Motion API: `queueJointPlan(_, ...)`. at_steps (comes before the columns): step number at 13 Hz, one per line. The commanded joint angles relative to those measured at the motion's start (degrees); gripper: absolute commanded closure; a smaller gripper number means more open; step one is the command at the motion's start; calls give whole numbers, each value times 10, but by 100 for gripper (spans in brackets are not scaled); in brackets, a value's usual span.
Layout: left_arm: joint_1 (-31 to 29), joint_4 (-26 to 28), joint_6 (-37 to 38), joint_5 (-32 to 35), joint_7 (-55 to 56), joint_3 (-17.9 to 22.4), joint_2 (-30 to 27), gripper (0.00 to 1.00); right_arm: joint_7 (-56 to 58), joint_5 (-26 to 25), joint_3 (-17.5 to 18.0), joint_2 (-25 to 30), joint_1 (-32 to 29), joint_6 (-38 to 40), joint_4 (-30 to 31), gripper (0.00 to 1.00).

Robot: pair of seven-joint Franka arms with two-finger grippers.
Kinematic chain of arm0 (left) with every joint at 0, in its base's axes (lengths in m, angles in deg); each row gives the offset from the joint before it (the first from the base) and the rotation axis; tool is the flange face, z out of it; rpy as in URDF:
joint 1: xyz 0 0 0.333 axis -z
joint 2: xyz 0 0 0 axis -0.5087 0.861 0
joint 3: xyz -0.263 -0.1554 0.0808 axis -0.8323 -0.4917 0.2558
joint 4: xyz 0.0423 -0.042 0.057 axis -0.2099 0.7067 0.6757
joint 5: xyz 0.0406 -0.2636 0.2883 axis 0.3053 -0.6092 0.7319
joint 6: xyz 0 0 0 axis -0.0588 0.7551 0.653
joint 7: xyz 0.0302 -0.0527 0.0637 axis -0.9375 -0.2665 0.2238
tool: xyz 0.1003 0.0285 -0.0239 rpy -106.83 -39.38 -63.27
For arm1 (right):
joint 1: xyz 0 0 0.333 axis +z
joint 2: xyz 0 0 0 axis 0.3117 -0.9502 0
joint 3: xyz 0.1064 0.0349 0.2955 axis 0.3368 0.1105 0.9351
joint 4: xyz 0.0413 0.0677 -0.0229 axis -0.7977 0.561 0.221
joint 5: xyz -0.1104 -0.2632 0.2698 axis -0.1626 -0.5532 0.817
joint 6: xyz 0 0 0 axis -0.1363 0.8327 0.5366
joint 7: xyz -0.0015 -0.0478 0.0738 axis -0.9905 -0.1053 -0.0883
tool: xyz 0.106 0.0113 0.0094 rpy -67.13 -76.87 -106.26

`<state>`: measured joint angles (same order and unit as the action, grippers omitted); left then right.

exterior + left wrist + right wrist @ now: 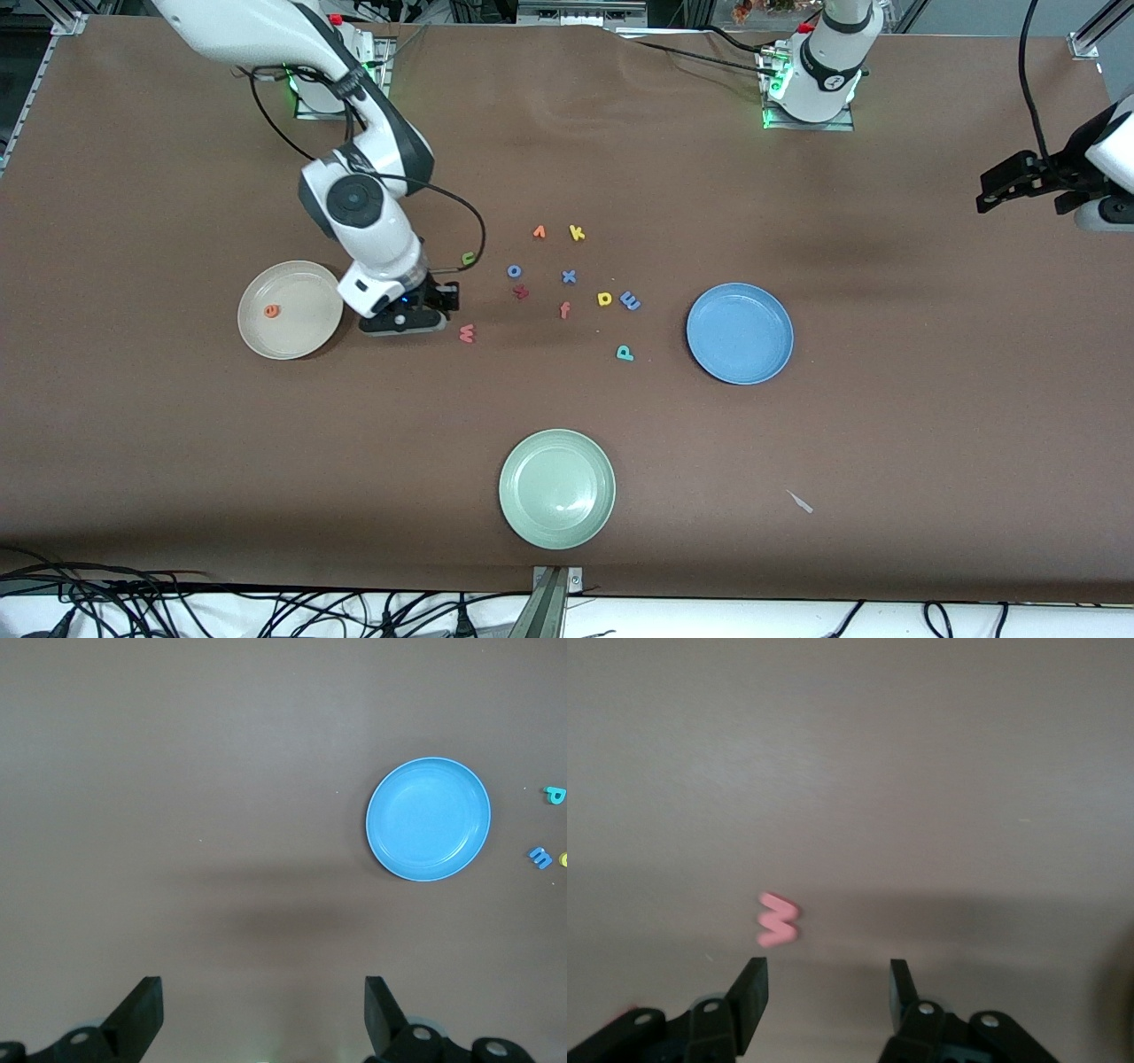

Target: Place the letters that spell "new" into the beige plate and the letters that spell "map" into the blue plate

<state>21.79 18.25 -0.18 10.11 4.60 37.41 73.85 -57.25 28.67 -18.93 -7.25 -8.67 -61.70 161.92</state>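
Note:
The beige plate holds the orange e. My right gripper hangs low over the table between that plate and the pinkish-red w. In the right wrist view the right gripper is open and empty, with the w just off one fingertip. The green n lies by the arm's cable. Blue m, yellow a and teal p lie beside the blue plate, which holds nothing. My left gripper waits open at the left arm's end of the table.
A pale green plate sits near the front edge. Spare letters lie in the middle: yellow k, orange one, blue o, blue x, dark red one, red-orange f. A white scrap lies on the table.

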Motion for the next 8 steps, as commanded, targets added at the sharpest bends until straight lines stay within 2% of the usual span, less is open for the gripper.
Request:
queueJointPlan(1, 12, 6, -22, 7, -1, -20, 23, 0, -70, -30, 5, -73, 20, 2, -65, 37)
queueJointPlan(4, 12, 27, -71, 4, 82, -85, 51, 0, -115, -80, 5, -100, 33, -1, -85, 37)
queueJointPlan(8, 13, 44, -148, 3, 280, -184, 105, 0, -117, -109, 3, -108, 33, -19, -78, 38)
